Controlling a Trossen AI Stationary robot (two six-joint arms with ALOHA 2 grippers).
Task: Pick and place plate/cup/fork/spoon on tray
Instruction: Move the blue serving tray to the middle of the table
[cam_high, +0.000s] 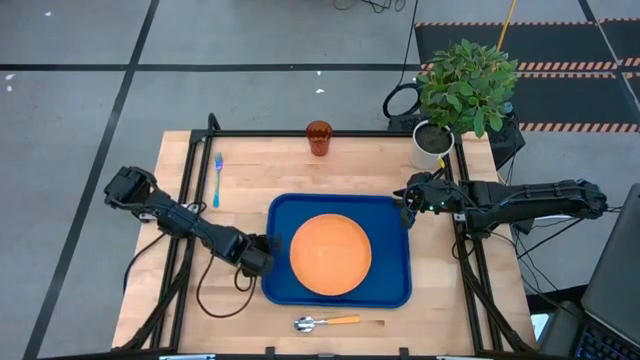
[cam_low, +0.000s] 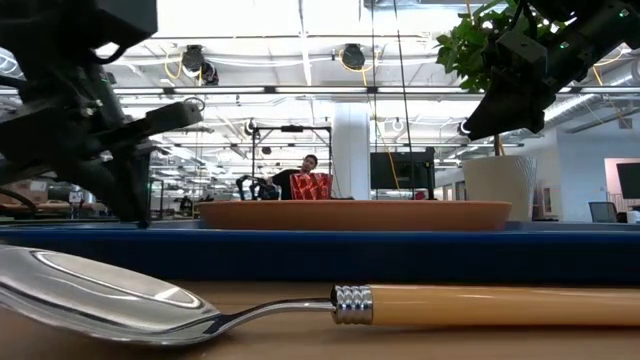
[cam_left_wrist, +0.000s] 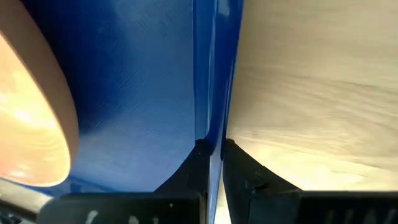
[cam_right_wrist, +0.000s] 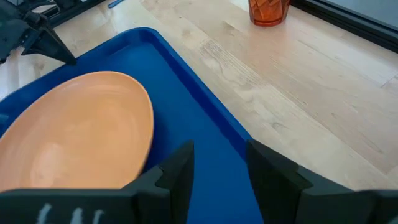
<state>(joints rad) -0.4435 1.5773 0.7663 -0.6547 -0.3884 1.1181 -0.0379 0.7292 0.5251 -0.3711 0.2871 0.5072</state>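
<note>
High view shows you where things stand: the plate (cam_high: 331, 254) already lies flat in the tray (cam_high: 391, 216), while the cup (cam_high: 319, 137) stands at the table's far edge, the fork (cam_high: 217, 179) lies on the bare wood to the tray's left, and the spoon (cam_high: 327, 322) lies just in front of the tray's near rim.

Your left gripper (cam_high: 258, 258) is pinched narrow on the tray's left rim; the left wrist view shows the blue edge running between its two fingers (cam_left_wrist: 186, 174), so you are moving the tray. Your right gripper (cam_high: 408, 207) hovers at the tray's far right corner with its jaws part open and nothing between them.

The cup looks like the natural next pick for the right arm, as it sits nearest that side. Lift clear of the rim before you swing toward it, so you do not nudge the tray. Come at the cup from the side or top with the jaws spread wider than its wall, then close gently, as a light tumbler can tip or skid. Mind the potted plant (cam_high: 462, 88) just beside your path. Keep the left grip firm and set the cup in the free blue floor beside the plate, not on it.
</note>
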